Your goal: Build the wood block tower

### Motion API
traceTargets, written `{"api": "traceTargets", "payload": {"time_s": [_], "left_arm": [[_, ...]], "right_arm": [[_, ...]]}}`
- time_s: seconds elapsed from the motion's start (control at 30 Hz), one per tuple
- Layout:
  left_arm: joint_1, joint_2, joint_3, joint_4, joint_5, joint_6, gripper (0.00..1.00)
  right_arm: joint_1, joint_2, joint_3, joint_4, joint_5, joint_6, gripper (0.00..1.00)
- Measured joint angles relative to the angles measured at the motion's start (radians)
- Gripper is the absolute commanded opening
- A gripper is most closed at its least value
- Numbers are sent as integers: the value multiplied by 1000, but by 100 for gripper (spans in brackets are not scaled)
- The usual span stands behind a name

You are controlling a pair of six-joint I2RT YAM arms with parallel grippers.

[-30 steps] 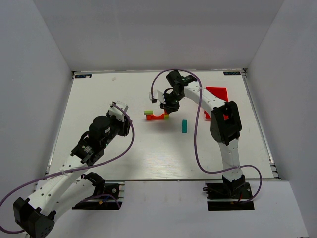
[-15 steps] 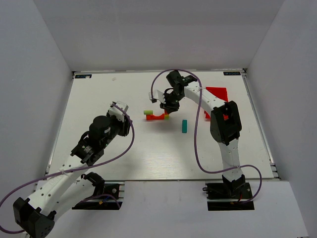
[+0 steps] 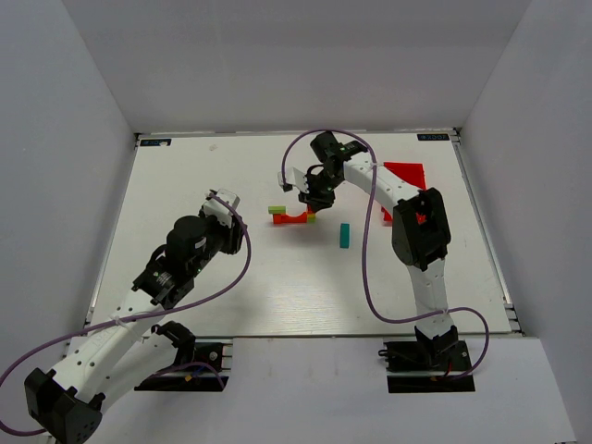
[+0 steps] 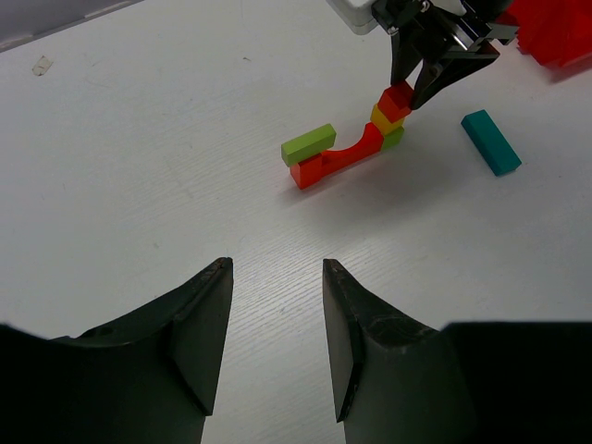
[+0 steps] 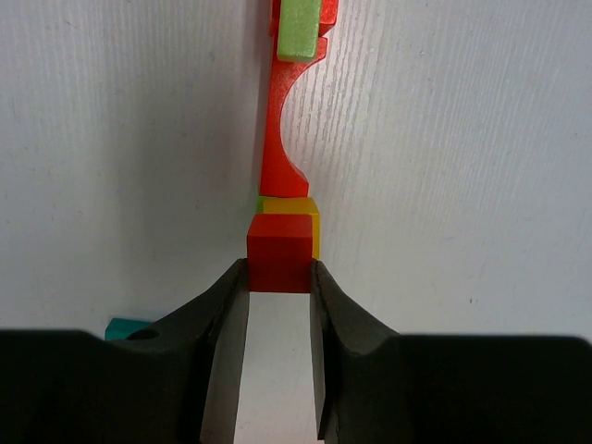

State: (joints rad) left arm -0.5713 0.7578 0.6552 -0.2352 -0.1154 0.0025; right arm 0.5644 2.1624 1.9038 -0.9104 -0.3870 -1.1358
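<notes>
The left pincer [image 4: 276,266] is hovering open and empty over the near-left tabletop [image 3: 277,296], well apart from the blocks. In the middle, the red arch [image 4: 347,155] is lying on the tabletop, carrying a green block [image 4: 309,143] on its left end. At its right end a yellow cube [image 4: 382,118] is sitting over a lime-green cube [image 4: 394,139]. The right pincer [image 5: 277,277] is gripping a red cube [image 5: 277,254] on both sides, holding it on the yellow one. Further right, the teal bar [image 4: 491,141] is lying alone, not yet placed. The tower looks roughly half built: the red cube is waiting for release, and the teal bar is left.
</notes>
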Motion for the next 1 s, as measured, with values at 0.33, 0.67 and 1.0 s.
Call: {"api": "traceTargets", "payload": {"time_s": [0.33,0.67,1.0], "left_arm": [[0,0,0,0,0,0,54],[0,0,0,0,0,0,54],[0,0,0,0,0,0,54]], "right_arm": [[0,0,0,1,3,6,57],[0,0,0,10,11,6,90],[-6,-108,-133,87,17,39,90]]}}
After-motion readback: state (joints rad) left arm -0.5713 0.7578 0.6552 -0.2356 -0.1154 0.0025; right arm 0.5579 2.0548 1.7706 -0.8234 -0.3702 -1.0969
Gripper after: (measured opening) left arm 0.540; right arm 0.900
